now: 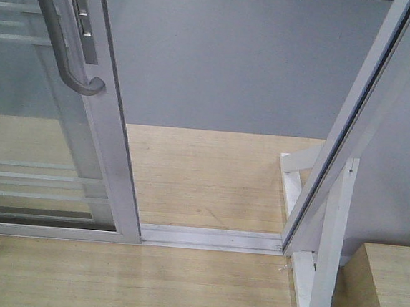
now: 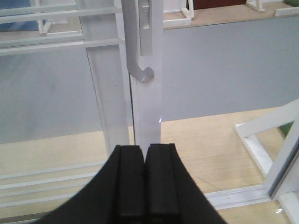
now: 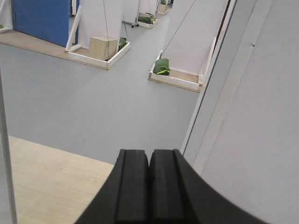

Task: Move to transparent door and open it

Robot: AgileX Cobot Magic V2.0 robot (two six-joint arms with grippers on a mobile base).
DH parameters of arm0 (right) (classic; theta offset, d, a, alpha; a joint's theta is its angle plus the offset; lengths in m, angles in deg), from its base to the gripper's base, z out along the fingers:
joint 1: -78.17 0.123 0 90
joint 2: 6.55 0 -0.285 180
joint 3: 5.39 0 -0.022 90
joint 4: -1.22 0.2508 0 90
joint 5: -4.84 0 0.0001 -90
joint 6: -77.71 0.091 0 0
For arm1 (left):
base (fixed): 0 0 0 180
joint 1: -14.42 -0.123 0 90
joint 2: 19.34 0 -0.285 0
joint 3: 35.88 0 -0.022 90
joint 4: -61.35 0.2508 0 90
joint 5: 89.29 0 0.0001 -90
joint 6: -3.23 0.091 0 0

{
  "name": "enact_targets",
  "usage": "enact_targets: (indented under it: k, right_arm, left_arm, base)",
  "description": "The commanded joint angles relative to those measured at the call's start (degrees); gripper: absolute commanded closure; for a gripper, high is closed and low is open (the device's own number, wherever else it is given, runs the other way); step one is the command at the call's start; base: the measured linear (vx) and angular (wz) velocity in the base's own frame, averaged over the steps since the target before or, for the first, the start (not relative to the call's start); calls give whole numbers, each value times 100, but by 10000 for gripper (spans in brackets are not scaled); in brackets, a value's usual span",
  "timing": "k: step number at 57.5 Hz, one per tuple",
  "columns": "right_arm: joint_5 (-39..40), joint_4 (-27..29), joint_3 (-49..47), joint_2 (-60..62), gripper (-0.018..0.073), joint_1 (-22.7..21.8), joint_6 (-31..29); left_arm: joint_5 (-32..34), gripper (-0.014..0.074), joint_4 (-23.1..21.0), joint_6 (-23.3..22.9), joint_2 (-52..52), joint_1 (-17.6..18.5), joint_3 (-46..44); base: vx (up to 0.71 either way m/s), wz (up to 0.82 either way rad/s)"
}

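The transparent door (image 1: 110, 141) stands at the left of the front view, its white stile edging a gap that runs to the right jamb. Its curved grey handle (image 1: 57, 42) hangs on that stile beside a lock plate. The left wrist view faces the same door (image 2: 147, 105) and handle (image 2: 136, 53). My left gripper (image 2: 145, 150) is shut and empty, low and short of the stile, well below the handle's hook. My right gripper (image 3: 149, 155) is also shut and empty, facing the grey floor beside the white right-hand frame. Neither gripper shows in the front view.
A white floor track (image 1: 212, 238) crosses the doorway. The slanted right jamb (image 1: 351, 127) leans on a white wooden brace (image 1: 329, 250), with a wooden block (image 1: 388, 292) at lower right. Beyond lie a grey floor, a cardboard box (image 3: 103, 47) and a green bundle (image 3: 162, 66).
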Motion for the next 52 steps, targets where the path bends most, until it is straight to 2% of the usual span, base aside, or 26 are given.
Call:
enact_targets:
  k: [1,45,52]
  right_arm:
    - [403,67,-163,-59,564,7,-244]
    - [191,86,-163,-59,564,7,-244]
    - [191,86,-163,-59,564,7,-244]
  left_arm:
    - [407,598,-403,10,-161,19,-106]
    - [492,598,-465,4,-196,19,-107]
    - [619,598,-254,84,-215,19,-13]
  base:
    - [0,0]
    - [0,0]
    - [0,0]
